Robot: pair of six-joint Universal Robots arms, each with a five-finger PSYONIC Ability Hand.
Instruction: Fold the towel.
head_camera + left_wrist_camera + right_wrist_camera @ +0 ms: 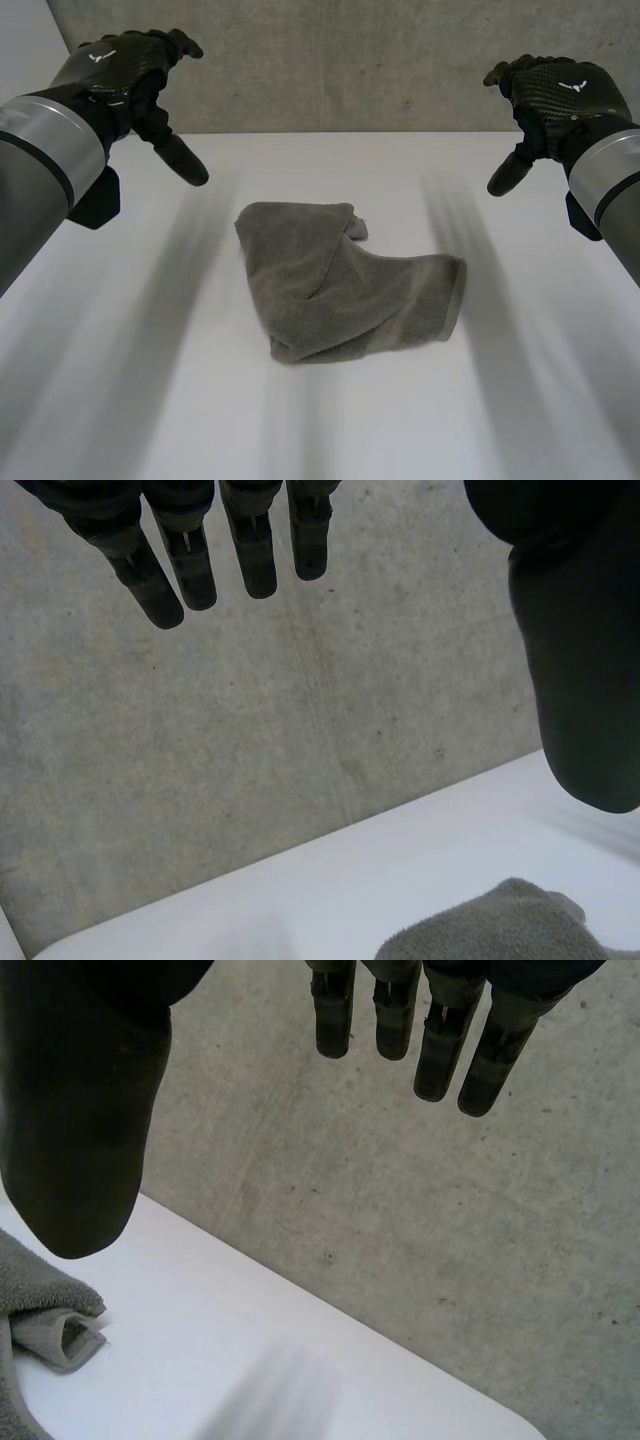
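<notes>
Towel (340, 285) lies bunched, left hand (125, 70) and right hand (560, 95) hovering relaxed.

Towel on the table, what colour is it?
The towel is plain grey, with no pattern. It shows best in the head view.

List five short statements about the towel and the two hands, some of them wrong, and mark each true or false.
1. The towel lies on the white table. True.
2. The left hand grips a corner of the towel. False: it hovers above the table with relaxed fingers and holds nothing.
3. The right hand is apart from the towel. True.
4. The towel is spread flat in a single layer. False: it is bunched, with layers lapped over one another.
5. A concrete wall stands behind the table. True.
</notes>
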